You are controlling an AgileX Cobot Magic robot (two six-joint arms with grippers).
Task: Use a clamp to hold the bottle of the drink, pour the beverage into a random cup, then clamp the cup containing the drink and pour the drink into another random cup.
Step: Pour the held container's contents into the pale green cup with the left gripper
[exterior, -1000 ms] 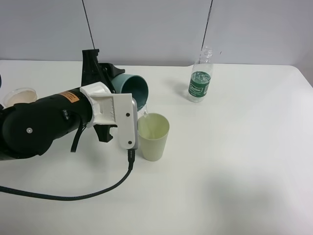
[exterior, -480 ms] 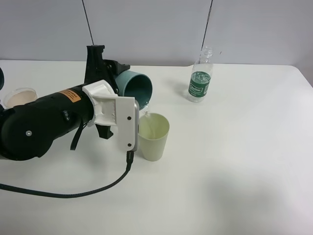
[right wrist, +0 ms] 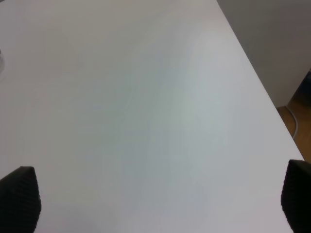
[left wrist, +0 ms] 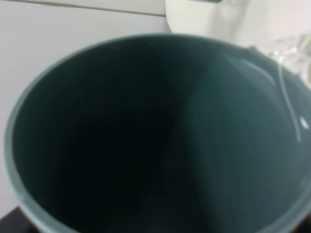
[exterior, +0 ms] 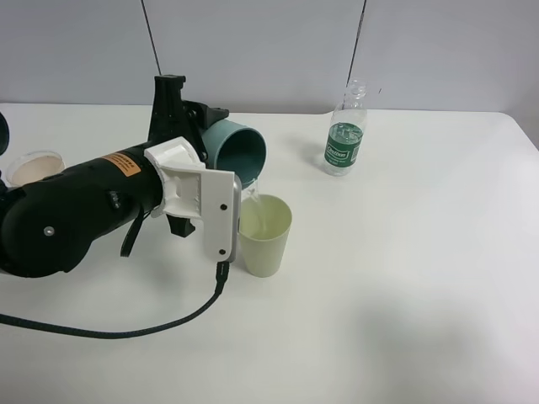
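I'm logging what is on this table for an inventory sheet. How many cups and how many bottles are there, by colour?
Teal blue-green plastic tumbler, tilted, held by the left gripper: 1
Pale yellow-green plastic tumbler, upright: 1
Pale cup at the table's left edge, partly hidden: 1
Clear plastic bottle with a dark green label, uncapped: 1
Total: 4

Teal cup (exterior: 240, 151), pale yellow-green tumbler (exterior: 264, 234)

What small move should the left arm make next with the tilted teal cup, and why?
Probably tip the teal cup a little further: the left gripper holds it on its side above the pale yellow-green cup, and liquid shows at its lower lip.
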